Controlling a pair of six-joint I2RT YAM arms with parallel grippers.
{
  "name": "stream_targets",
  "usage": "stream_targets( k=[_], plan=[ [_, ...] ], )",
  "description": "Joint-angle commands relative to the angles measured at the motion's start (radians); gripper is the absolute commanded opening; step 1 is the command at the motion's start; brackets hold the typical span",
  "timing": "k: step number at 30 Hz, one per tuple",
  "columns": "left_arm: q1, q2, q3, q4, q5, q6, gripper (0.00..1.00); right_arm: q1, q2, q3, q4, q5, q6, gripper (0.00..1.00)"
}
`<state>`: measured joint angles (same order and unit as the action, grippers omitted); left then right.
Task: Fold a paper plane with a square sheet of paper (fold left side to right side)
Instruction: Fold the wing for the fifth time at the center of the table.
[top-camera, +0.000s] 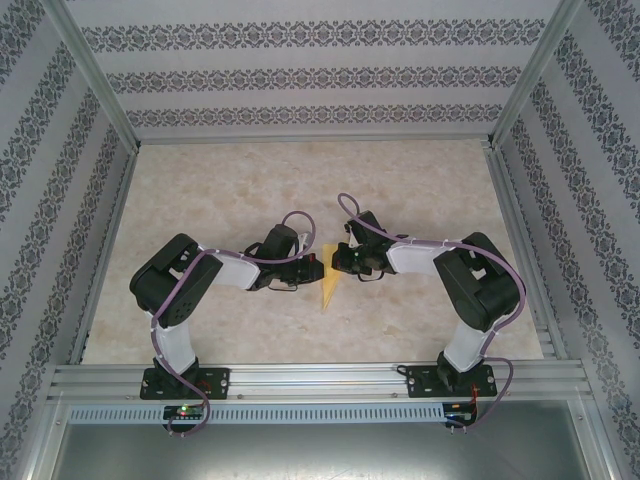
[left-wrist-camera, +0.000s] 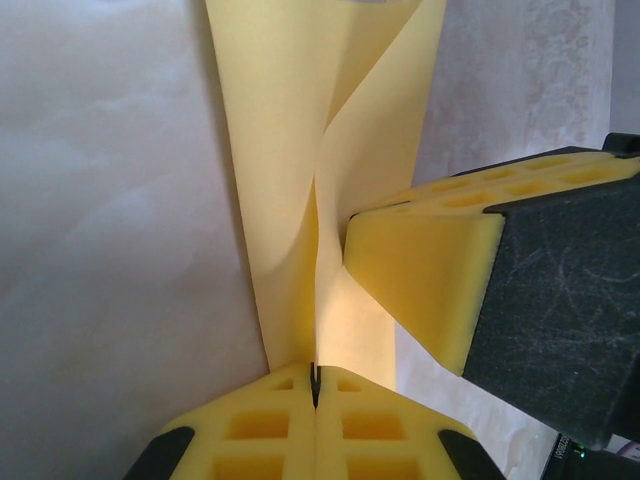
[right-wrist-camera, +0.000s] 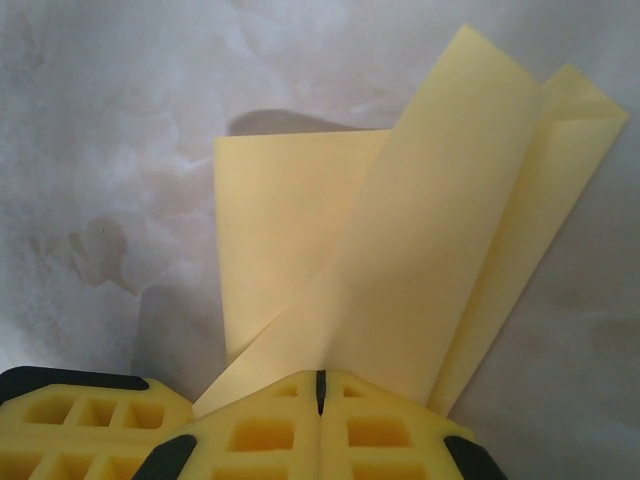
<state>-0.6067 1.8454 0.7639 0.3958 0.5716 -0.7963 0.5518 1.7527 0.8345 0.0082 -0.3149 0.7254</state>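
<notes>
**First onlooker:** Two arms reach in to the centre of the overhead view. What sits between them?

**Second onlooker:** One yellow paper plane (top-camera: 329, 285), a narrow wedge tapering toward the lower edge, over the marbled table (top-camera: 220, 190).

**First onlooker:** Is it held?

**Second onlooker:** Yes. The left gripper (top-camera: 316, 268) has its yellow pads pressed together on a fold. In its wrist view, creased layers rise from that pinch to the top of the frame. The right gripper (top-camera: 345, 262) is likewise clamped on the paper at the bottom of its wrist view, with long overlapping flaps fanning to the upper right.
</notes>
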Motion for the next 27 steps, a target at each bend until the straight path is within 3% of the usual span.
stream_targets(
  k=[1,4,10,12,18,23,27],
  plan=[
    [-0.004,0.027,0.019,-0.011,-0.003,0.012,0.0,-0.01,0.033,-0.038,-0.025,0.017,-0.027,0.0],
    [-0.004,-0.006,0.013,-0.023,-0.013,0.014,0.04,-0.011,0.036,-0.048,-0.025,0.02,-0.033,0.0],
    [0.0,-0.166,0.004,-0.134,-0.066,0.057,0.36,-0.015,0.039,-0.063,-0.025,0.02,-0.048,0.0],
    [0.0,-0.225,-0.005,-0.173,-0.081,0.067,0.4,-0.015,0.039,-0.065,-0.026,0.021,-0.053,0.0],
    [-0.027,-0.338,-0.044,-0.21,0.004,0.046,0.35,-0.015,0.033,-0.065,-0.025,0.019,-0.06,0.0],
    [-0.089,-0.292,-0.031,-0.143,0.106,-0.025,0.3,-0.015,0.031,-0.062,-0.028,0.016,-0.062,0.0],
    [-0.114,-0.237,-0.012,-0.113,0.11,-0.054,0.27,-0.015,0.03,-0.062,-0.034,0.016,-0.064,0.0]
  ],
)
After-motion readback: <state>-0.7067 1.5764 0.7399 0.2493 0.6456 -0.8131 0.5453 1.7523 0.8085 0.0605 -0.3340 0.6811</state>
